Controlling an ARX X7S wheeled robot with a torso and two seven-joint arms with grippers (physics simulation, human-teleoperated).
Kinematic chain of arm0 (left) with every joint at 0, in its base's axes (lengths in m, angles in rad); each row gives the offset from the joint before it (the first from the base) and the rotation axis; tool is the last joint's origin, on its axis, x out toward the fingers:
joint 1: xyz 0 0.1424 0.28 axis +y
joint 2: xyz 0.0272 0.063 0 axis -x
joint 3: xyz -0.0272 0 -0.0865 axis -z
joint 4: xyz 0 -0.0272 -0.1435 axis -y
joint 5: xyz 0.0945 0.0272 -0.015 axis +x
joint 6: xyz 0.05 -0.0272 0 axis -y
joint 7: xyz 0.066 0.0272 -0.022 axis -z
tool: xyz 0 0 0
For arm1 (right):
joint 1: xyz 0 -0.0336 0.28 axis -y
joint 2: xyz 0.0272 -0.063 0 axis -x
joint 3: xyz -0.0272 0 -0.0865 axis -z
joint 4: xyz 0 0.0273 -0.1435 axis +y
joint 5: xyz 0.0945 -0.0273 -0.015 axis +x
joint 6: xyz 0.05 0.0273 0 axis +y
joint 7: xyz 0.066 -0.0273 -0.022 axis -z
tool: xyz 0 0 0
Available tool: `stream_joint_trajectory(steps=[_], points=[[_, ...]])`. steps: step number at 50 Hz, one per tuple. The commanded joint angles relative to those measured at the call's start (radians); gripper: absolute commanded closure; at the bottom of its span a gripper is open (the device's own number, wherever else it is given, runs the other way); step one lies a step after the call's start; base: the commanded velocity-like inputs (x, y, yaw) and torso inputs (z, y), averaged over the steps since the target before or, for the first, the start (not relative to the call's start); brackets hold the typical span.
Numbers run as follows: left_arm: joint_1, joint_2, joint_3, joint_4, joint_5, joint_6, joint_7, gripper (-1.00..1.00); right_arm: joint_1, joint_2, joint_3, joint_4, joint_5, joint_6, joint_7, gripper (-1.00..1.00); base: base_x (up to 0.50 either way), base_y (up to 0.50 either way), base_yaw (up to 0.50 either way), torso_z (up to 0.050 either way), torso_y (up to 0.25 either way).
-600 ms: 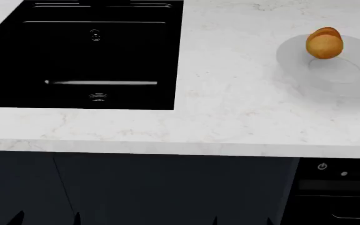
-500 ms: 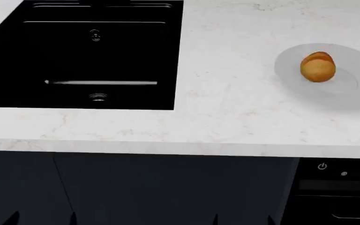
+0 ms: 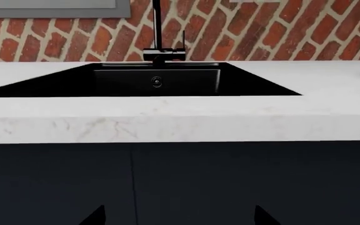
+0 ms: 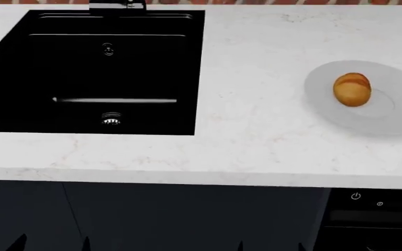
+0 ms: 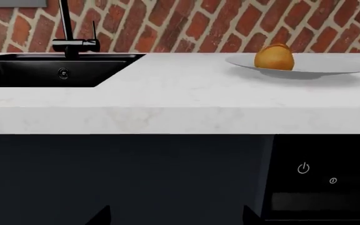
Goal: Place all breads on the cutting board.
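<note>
While lying on the pale grey-white plate, well to the right of the black sink on the white marble counter: smooth, round, golden-orange roll, a darker band across its top, resting a bit left of the plate's centre. Seen also from the right wrist view, in front of the brick wall.

Compared with half a second ago: roll and plate slightly lower in the head view, black faucet base now visible at the upper edge.

Left gripper and right gripper: only dark fingertips at the lower edge, set apart, holding and touching nothing, below counter level, before the dark cabinet fronts.
</note>
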Motion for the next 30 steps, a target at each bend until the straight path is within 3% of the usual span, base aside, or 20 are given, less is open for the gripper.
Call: stream_joint_trajectory(steps=[1,27,30], points=[[-0.001,-0.018,0.022,-0.004,-0.016,0.009,-0.018,-1.00,0.004,0.017,-0.021,0.006,0.013,0.000,0.023,-1.00,0.00,0.00,0.00,0.050,0.000],[-0.002,-0.047,0.055,0.002,-0.049,0.016,-0.047,-1.00,0.007,0.044,-0.050,0.003,0.048,0.001,0.059,-1.00,0.00,0.00,0.00,0.050,0.000],[-0.002,-0.050,0.056,-0.001,-0.057,0.017,-0.049,-1.00,0.000,0.047,-0.051,-0.006,0.061,-0.017,0.054,-1.00,0.00,0.00,0.00,0.014,0.000]])
